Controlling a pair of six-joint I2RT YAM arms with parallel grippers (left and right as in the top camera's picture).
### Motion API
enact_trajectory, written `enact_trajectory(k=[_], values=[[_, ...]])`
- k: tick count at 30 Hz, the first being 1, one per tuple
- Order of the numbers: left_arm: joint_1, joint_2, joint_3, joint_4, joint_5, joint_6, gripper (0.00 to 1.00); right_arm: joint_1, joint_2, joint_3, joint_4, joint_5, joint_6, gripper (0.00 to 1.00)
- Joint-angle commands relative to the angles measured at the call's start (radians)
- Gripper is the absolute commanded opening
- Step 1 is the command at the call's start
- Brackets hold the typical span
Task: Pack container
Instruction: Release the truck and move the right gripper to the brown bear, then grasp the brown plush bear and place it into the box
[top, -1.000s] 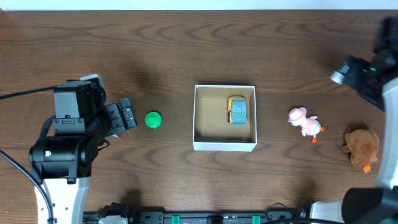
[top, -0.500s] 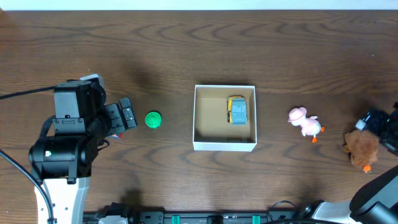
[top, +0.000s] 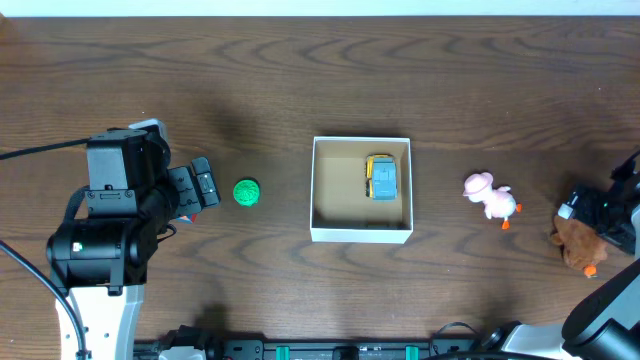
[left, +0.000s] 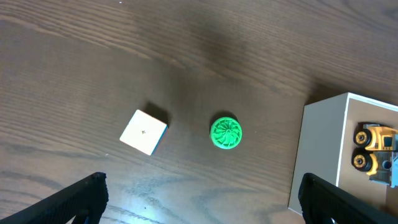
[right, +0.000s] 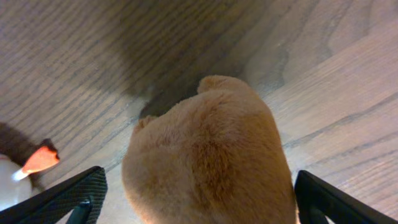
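Currently on a pick-up step: hovers the right gripper (right: 199, 202) low over the brown plush toy (right: 208, 149) near the table's right edge, jaws spread wide to either side and not yet closed on it. Holds the left gripper (left: 205, 199) open and empty near the green ball (left: 225, 132). Finds the container (top: 361, 235) mid-table, well apart from the plush, a toy truck (top: 381, 177) already inside. Probably calls next for closing on the plush body, lifting, then carrying past the pink toy (top: 490, 197) to the container.
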Motion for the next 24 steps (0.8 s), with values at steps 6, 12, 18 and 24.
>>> enact_trajectory(k=[6, 12, 18, 24], values=[[0.005, 0.000, 0.021, -0.002, 0.003, 0.018, 0.98, 0.000, -0.005, -0.079, 0.047, -0.006, -0.024, 0.49], [0.005, 0.000, 0.021, -0.002, 0.003, 0.018, 0.98, 0.003, -0.005, -0.066, 0.071, -0.068, 0.023, 0.29], [0.005, 0.000, 0.021, -0.002, 0.003, 0.017, 0.98, 0.050, -0.025, 0.028, 0.005, -0.108, 0.146, 0.15], [0.005, 0.000, 0.021, -0.002, 0.003, 0.018, 0.98, 0.206, -0.100, 0.211, -0.156, -0.179, 0.194, 0.01]])
